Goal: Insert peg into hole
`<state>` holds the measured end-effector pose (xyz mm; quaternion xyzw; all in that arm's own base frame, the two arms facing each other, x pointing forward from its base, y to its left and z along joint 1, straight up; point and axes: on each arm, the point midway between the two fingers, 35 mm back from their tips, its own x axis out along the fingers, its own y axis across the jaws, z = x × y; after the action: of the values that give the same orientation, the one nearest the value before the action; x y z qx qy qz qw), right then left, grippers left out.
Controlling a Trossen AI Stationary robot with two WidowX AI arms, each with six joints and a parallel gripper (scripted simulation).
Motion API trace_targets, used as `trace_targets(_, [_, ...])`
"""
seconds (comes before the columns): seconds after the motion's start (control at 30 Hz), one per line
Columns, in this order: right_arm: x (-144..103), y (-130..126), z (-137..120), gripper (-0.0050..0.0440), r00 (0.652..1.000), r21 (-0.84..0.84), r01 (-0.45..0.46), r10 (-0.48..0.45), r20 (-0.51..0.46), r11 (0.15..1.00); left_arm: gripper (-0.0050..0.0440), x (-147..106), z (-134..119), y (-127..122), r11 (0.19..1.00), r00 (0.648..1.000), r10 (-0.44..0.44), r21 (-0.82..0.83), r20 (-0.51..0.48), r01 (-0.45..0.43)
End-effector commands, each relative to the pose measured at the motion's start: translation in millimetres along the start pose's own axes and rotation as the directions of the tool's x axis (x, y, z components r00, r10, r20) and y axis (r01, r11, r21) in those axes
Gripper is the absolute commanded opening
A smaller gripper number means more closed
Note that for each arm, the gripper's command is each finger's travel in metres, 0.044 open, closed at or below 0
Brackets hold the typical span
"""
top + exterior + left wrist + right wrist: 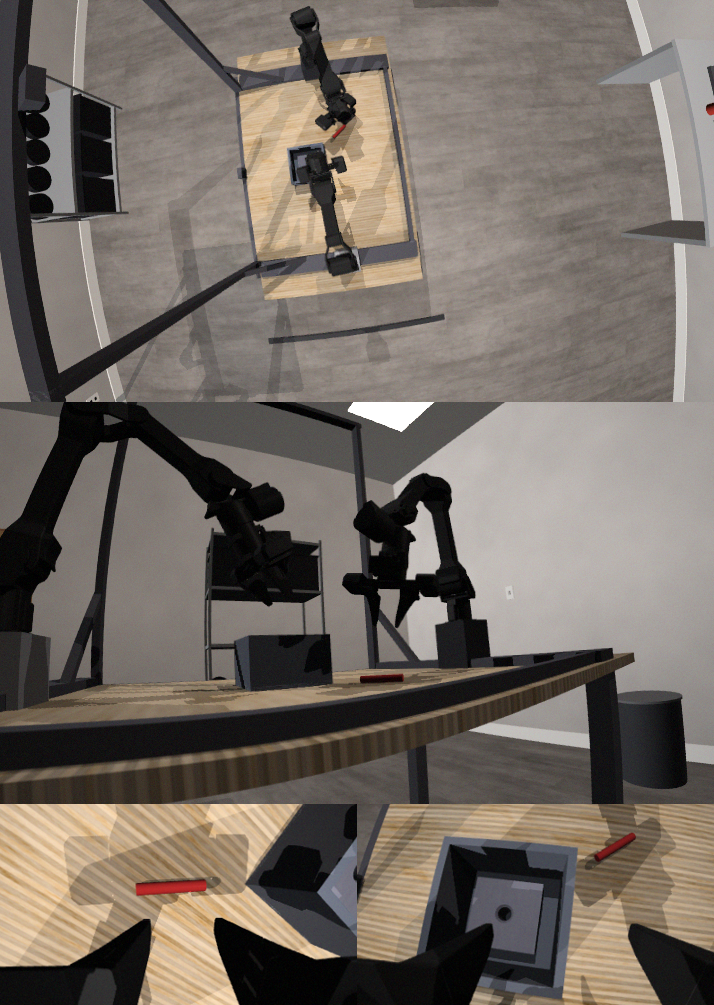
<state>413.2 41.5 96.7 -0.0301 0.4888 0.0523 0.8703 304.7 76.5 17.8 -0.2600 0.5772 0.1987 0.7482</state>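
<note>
Left wrist view first: the red peg (339, 131) (381, 678) (170, 887) (615, 847) lies on its side on the tabletop (272, 117) (150, 697) (36, 871) (604, 939), just ahead of the tips of my left pincer (340, 116) (386, 625) (182, 925), which I have partly spread with nothing pinched in it. Seen from here, the peg runs nearly in line with the gap from one tip to the other, rather than crossing it. The exterior view shows those tips above the peg, pointing down and well clear of the wood. One end of the peg points toward the open box (306, 146) (280, 662) (280, 900) (567, 916), yet the two are apart, and the peg is wholly outside the walls. My right pincer (320, 169) (278, 598) (561, 930) is spread wide and grips nothing. It hangs above the box; in its own wrist view one finger reaches across the opening while the other shows against the wood outside. Between them I can see the box's right rim. Down inside sits the grey plate (523, 898), flat on the bottom, its round hole (504, 913) dark and unfilled, so the peg has yet to go in.
</note>
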Motion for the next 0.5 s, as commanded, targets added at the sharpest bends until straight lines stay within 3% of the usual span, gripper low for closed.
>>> trace_targets(0.0, [-24.7, -20.7, 2.0, 0.044, 0.994, 0.046, 0.02, -0.025, 0.107, 0.999, 0.017, 1.6, 10.0, 3.2, 0.976, 0.999, -0.035, -0.216, -0.039, 0.026])
trace_targets(0.27, [-53.3, -51.7, -5.4, 0.044, 0.967, 0.116, 0.063, -0.089, 0.239, 0.991, 0.017, 16.2, 14.2, 18.5, 0.805, 0.986, -0.111, -0.593, -0.121, 0.017])
trace_targets(0.33, [-53.3, -51.7, -5.4, 0.044, 0.967, 0.116, 0.063, -0.089, 0.239, 0.991, 0.017, 16.2, 14.2, 18.5, 0.805, 0.986, -0.111, -0.593, -0.121, 0.017])
trace_targets(0.47, [-69.8, -68.0, -12.4, 0.044, 0.941, 0.156, 0.088, -0.134, 0.311, 0.984, 0.017, 25.1, 16.1, 28.3, 0.625, 0.973, -0.172, -0.781, -0.153, -0.013])
